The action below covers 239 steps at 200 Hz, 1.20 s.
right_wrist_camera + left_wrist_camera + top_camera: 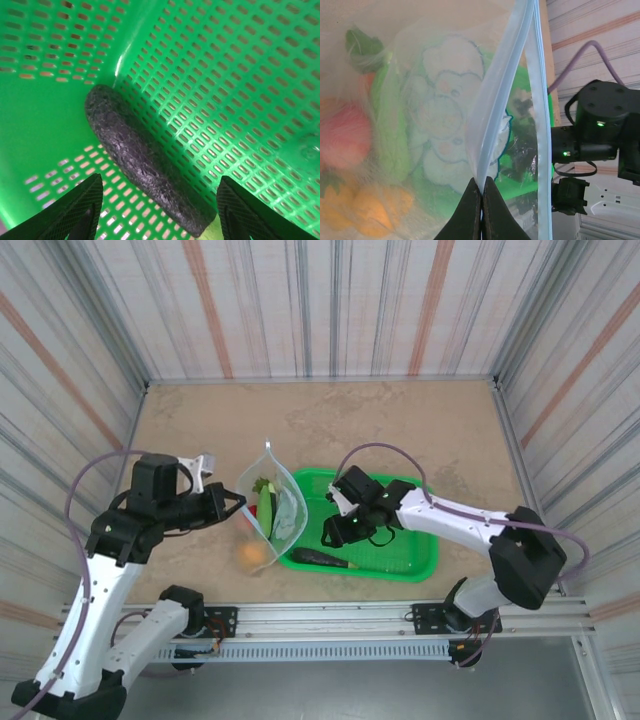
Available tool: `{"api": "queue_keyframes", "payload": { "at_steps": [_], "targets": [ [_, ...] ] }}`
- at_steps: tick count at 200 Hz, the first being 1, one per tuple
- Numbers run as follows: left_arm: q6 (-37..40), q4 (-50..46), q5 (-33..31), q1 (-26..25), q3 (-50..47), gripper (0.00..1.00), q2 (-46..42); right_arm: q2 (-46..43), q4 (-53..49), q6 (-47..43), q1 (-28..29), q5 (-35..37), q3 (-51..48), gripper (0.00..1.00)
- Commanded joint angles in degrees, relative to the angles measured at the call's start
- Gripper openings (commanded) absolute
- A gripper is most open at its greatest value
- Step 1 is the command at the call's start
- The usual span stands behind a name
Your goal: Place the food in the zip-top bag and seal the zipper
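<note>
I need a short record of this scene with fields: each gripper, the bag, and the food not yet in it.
left gripper: shut on the zipper, zip-top bag mouth open
right gripper: open, astride the eggplant
bag contents: cucumber, orange fruits
outside bag: eggplant, in green basket

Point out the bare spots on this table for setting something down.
The far half of the sandy table, behind the clear zip-top bag and green mesh basket, is bare. The near middle, around those two, is crowded.
</note>
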Motion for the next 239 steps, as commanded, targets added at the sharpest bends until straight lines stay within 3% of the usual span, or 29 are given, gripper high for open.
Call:
{"api": "queue_keyframes", "payload": {
  "at_steps": [1, 53, 109, 146, 197, 239],
  "targets": [
    [-0.31, -2.01, -0.33, -0.26, -1.15, 0.0, -1.42, 3.95, -1.1, -3.05, 1.08, -1.71, 3.55, 0.69],
    [0.84, -2.85, -1.27, -0.28, -2.28, 0.0, -2.84, 13.49, -3.84, -6.17, 4.67, -2.19, 8.46, 0.69],
    [-0.34, 0.8, 0.88, -0.25, -5.53, 0.0, -2.09, 19.36, -6.76, -8.24, 6.49, 6.5, 11.48, 0.67],
    [-0.45, 1.67, 1.09, -0.27, -5.65, 0.0, -1.42, 21.09, -6.76, -8.67, 7.04, 11.1, 12.12, 0.59],
    [-0.2, 1.69, 0.64, -0.22, -5.47, 0.0, -1.14, 17.23, -5.88, -8.47, 6.07, 16.32, 10.7, 0.42],
    [-0.3, 2.21, 1.1, -0.23, -5.28, 0.0, -1.06, 6.07, 1.22, -5.26, 1.6, 15.37, 4.25, 0.34]
  ]
}}
